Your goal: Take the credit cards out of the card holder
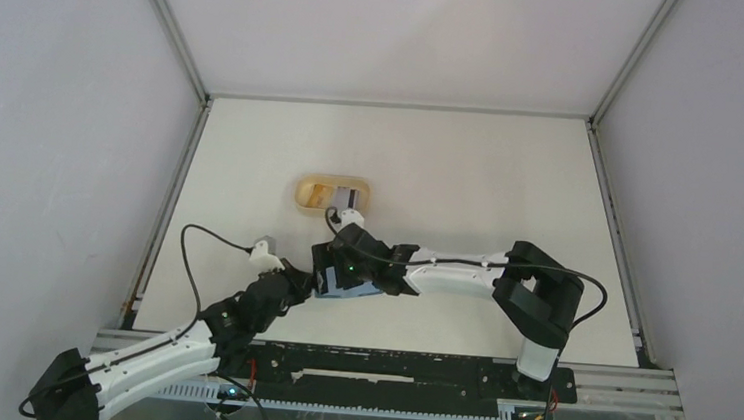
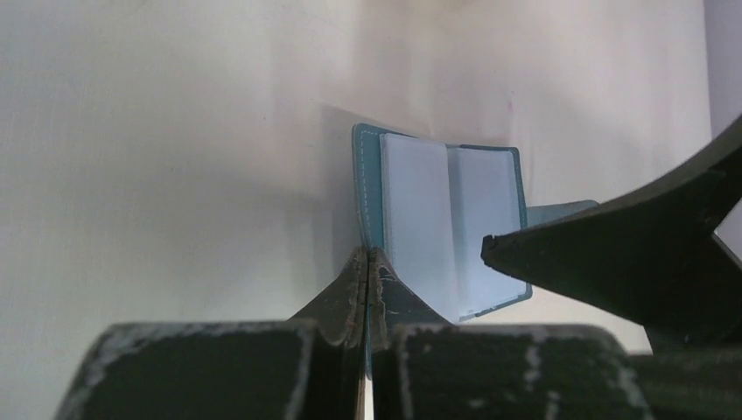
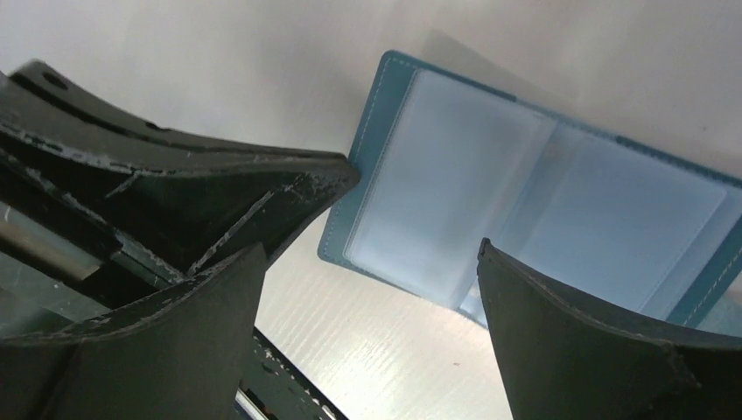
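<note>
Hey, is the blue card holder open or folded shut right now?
Open. Both wrist views show the card holder spread, clear inner sleeves either side of its fold; the left gripper pinches one cover edge.

Teal-blue wallet (image 2: 442,223) with pale stitching (its inner sleeves (image 3: 437,188) frosted, milky white); tan dish (image 1: 332,195); cream-white table (image 3: 385,359), faintly ribbed.

No text, label, brand, number or sign can be read in any view; the open card holder (image 3: 525,192) shows a blank, cloudy inside.
</note>
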{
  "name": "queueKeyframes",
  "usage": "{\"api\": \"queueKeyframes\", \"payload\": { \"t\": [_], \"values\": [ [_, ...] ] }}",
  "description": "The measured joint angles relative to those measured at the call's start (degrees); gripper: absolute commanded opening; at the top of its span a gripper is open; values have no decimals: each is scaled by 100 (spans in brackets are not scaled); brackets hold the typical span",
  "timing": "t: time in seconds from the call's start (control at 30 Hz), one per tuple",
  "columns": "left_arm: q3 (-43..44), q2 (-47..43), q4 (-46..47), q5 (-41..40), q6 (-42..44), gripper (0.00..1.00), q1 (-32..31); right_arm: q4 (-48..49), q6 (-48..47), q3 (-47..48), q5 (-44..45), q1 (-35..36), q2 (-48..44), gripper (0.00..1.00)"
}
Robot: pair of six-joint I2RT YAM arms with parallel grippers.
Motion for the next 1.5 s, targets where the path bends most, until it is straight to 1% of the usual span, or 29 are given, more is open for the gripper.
{"api": "queueKeyframes", "payload": {
  "t": [0.07, 0.17, 0.27, 0.43, 0.7, 0.93, 1.3, 1.5],
  "values": [
    [0, -142, -116, -2, 2, 0, 0, -262, -87, 122, 352, 136, 0, 100],
    [0, -201, -271, 0, 0, 0, 0, -476, -111, 334, 560, 293, 90, 100],
    [0, -188, -352, -2, 0, 0, 0, -643, -125, 680, 734, 308, 393, 100],
    [0, -133, -444, -59, 7, 0, 28, -1241, -227, 1362, 1200, 387, 975, 100],
    [0, -74, -457, -179, 63, 0, 66, -2090, -466, 2225, 2033, 662, 1440, 100],
    [0, -103, -459, -186, 103, 0, 66, -2345, -503, 2367, 2251, 667, 1696, 100],
    [0, -400, -494, -369, 153, 0, 103, -2391, -525, 2557, 2144, 527, 1777, 100],
    [0, -697, -472, -302, 90, 0, 76, -2354, -605, 2345, 2249, 490, 1753, 100]
  ]
}}
